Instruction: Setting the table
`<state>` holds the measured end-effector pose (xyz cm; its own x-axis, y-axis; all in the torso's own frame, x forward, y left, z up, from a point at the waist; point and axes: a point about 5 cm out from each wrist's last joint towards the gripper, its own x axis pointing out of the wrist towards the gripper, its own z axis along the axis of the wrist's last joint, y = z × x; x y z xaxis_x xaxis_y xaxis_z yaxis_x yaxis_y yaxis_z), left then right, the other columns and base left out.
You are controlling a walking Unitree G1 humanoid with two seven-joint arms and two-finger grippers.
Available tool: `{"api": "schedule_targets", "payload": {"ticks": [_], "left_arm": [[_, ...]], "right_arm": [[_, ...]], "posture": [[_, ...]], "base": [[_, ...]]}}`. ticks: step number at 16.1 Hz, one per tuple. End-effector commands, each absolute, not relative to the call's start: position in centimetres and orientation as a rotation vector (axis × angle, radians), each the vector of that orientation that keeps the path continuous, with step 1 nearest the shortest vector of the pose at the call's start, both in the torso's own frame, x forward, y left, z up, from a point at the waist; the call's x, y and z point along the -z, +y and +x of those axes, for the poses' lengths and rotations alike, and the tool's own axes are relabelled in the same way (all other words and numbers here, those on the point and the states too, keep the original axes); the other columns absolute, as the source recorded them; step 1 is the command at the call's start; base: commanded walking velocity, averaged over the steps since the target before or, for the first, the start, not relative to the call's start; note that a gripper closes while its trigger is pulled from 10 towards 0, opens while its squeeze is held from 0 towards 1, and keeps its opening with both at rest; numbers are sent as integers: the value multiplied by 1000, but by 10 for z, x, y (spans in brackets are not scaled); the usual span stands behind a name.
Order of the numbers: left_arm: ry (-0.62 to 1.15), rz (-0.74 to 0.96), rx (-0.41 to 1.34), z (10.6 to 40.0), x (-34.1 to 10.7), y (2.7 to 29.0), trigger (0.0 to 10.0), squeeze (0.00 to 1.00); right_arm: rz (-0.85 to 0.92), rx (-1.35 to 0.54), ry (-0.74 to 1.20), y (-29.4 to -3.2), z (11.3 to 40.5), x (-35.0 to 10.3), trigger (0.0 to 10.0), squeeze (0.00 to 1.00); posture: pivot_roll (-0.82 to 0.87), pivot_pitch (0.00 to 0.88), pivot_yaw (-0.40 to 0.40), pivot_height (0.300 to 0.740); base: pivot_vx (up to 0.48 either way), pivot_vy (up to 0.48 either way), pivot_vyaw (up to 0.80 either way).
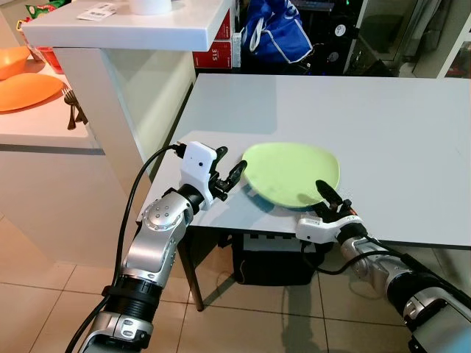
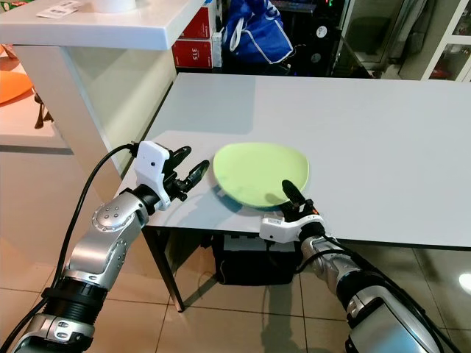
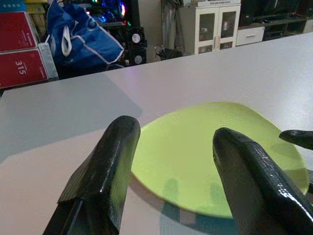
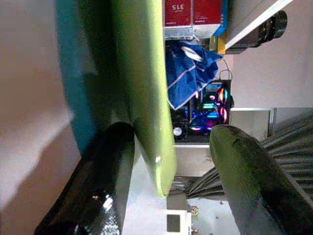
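A light green plate (image 1: 291, 173) lies on the grey table (image 1: 383, 118) close to its front edge. My left gripper (image 1: 230, 163) hovers open just left of the plate, fingers pointing at its rim; in the left wrist view the plate (image 3: 205, 147) lies beyond the two spread fingers. My right gripper (image 1: 331, 197) is at the plate's near right rim. In the right wrist view the plate's edge (image 4: 142, 73) runs between the two fingers, one above and one below, with a gap still showing, so the gripper is open.
A white counter (image 1: 132, 29) stands to the left, hard against the table's left end. A lower shelf holds orange plates (image 1: 26, 92) and forks (image 1: 71, 109). A blue bag (image 1: 276, 33) and red boxes (image 1: 217, 51) sit behind the table. A black box (image 1: 272, 261) is underneath.
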<state>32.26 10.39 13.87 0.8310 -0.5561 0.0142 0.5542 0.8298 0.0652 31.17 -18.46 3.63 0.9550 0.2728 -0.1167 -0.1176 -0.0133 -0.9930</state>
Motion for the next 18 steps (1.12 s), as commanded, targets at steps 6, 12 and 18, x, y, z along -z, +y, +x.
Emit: {"api": "schedule_targets", "payload": {"ticks": [6,12,18], "left_arm": [[-44,68,585,322,-143,106,10000,0],[-36,65,584,320,-141,105,10000,0],[-39,49,574,318,-140,102,10000,0]], "right_arm": [[-1634,-520,167,-207,259,20,10000,1000],[-1615,-605,360,-230,219,46,10000,0],[-1281,-413,577,-245,207,51,10000,0]], "posture": [[1,24,96,740],[-8,41,89,740],[-23,63,57,740]], "base": [[0,0,0],[0,0,0],[0,0,0]]}}
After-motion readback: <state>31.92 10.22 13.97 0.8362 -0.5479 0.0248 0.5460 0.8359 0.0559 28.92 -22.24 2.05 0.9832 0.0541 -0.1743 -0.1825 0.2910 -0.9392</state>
